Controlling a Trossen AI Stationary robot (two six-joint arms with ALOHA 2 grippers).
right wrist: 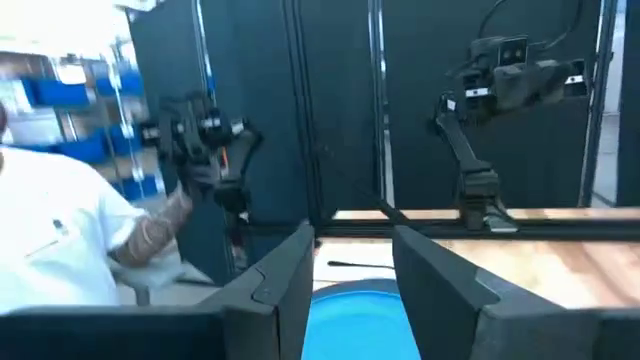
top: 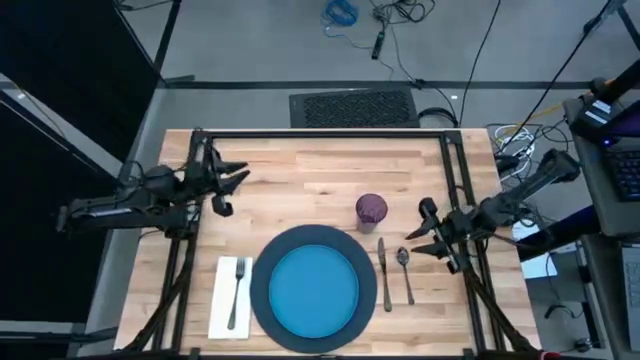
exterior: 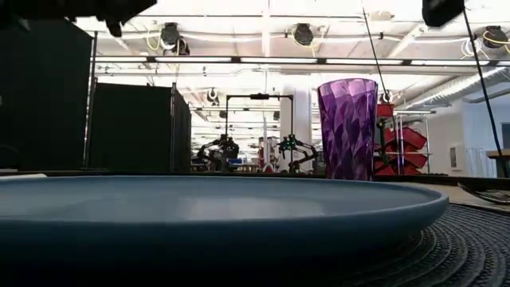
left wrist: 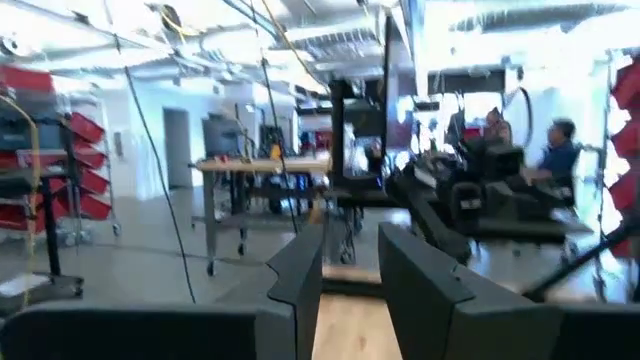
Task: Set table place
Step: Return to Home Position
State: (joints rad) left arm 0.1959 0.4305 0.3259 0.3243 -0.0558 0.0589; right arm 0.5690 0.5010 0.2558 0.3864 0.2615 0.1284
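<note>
just 1 cup (top: 371, 210), 1 plate (top: 315, 290)

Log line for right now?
left tool open, empty, table left edge | right tool open, empty, near spoon | fork on napkin, plate on charger, knife, cup placed

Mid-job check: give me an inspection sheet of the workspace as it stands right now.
Surface: light wooden plank table; no spills seen.
Job's things: blue round plate on dark grey round charger; metal fork on white cloth napkin left of the charger; metal knife and metal spoon right of it; purple faceted cup upright beyond the charger.
Clutter: nothing seen.
Grippers: left gripper open, over the table's left side; right gripper open, near the spoon, holding nothing.
Cables: loose cables on the floor beyond the table.
Surroundings: person in a white shirt beyond the table.
</note>
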